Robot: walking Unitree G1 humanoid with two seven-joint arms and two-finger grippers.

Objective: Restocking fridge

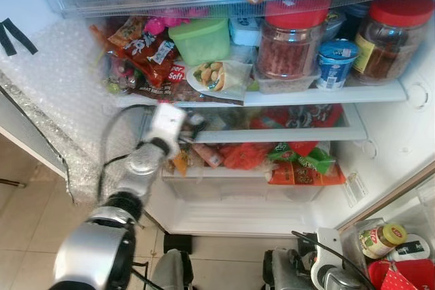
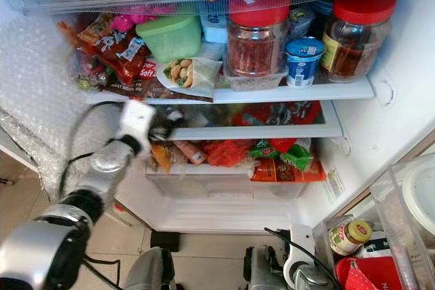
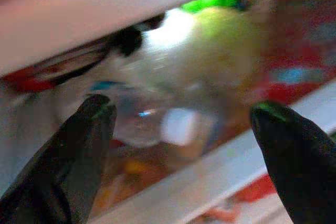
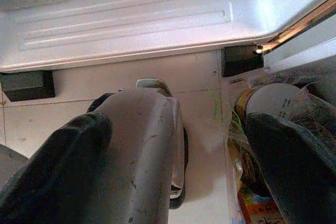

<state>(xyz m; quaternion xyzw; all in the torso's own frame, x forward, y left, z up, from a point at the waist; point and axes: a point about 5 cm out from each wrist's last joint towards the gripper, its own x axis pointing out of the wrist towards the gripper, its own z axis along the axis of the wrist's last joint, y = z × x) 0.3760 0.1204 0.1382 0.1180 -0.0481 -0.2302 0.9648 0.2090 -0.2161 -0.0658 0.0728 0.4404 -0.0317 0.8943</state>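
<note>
Left pincer (image 3: 181,129), fingers spread wide and empty, reaches into the fridge's middle shelf (image 1: 272,134); stock at 5 o'clock already sits in the door bin.

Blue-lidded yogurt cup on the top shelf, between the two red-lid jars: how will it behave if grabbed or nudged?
The yogurt cup is probably light. Its thin plastic walls may dent under a hard squeeze. It stands upright and taller than wide, so a side nudge could tip it against the red-lidded jar beside it. Its smooth tapered wall looks somewhat slippery.
</note>
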